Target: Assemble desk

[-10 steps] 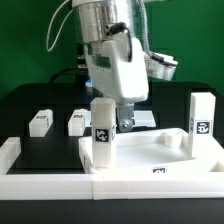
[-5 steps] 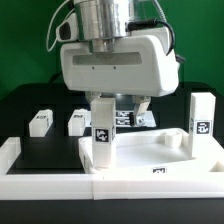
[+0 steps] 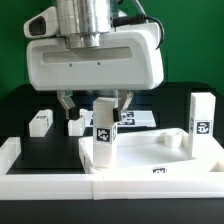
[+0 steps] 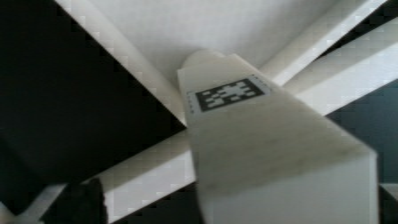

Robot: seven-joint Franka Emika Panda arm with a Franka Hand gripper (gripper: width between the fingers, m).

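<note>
The desk's white rimmed panel (image 3: 160,150) lies flat at the front right of the black table. One leg block (image 3: 103,132) with a tag stands upright at the panel's near-left corner, and a second leg block (image 3: 202,116) stands at its right corner. Two more leg blocks (image 3: 40,122) (image 3: 76,122) lie on the table behind. My gripper (image 3: 97,108) hangs over the near-left leg, open, with one finger (image 3: 68,104) on each side of the leg's top and the right one touching it. The wrist view shows that leg (image 4: 267,150) and its tag from above, over the panel's rim (image 4: 143,60).
Long white bars (image 3: 50,185) edge the table's front and left side. The marker board (image 3: 142,118) lies behind the panel. A green wall stands at the back.
The gripper has turned its broad face toward the camera and shifted to the exterior view's left, so its two fingers now show on either side of the near-left leg's top.
</note>
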